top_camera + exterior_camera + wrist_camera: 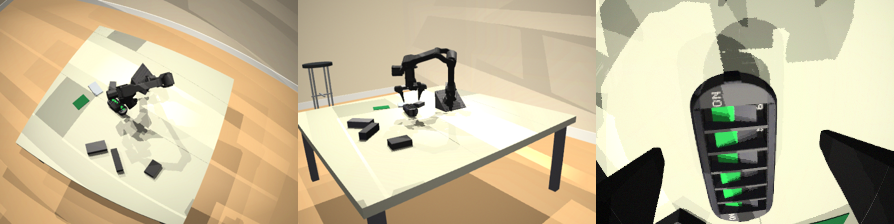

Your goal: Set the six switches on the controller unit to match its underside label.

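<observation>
Wrist view, six switches (pixel 115 101) (pixel 409 106) (pixel 729 158) in controller unit (pixel 411 111) (pixel 746 92)

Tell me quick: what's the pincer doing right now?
Black two-fingered pincer: open, holding nothing.

black, blocky-jointed arm (pixel 142 87) (pixel 423 56) with tapered fingers (pixel 131 103) (pixel 421 93) (dark, wedge-shaped base (pixel 143 70) (pixel 440 102)).

arm arched forward, wrist pointing down, hand (pixel 411 100) (pixel 743 148) wide open, fingers apart.
</observation>
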`<state>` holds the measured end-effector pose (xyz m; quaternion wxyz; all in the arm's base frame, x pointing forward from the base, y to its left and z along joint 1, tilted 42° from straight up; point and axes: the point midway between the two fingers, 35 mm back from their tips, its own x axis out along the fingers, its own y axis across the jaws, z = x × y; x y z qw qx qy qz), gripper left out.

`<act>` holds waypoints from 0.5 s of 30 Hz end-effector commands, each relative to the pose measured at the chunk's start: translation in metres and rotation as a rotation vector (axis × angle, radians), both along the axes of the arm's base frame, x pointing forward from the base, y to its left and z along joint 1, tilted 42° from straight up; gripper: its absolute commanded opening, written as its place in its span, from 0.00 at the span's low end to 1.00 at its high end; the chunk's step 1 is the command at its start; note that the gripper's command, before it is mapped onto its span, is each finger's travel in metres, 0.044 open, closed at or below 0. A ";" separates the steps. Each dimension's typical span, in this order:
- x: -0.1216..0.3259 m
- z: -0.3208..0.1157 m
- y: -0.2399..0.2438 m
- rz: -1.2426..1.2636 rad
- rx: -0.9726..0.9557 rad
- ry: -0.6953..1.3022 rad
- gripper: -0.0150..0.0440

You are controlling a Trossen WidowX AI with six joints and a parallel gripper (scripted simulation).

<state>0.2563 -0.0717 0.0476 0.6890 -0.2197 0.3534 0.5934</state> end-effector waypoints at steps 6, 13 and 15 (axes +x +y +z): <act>0.001 -0.002 0.008 -0.007 0.003 0.005 1.00; 0.002 -0.011 0.015 -0.007 0.003 0.004 1.00; 0.003 -0.013 0.017 -0.007 0.003 0.004 1.00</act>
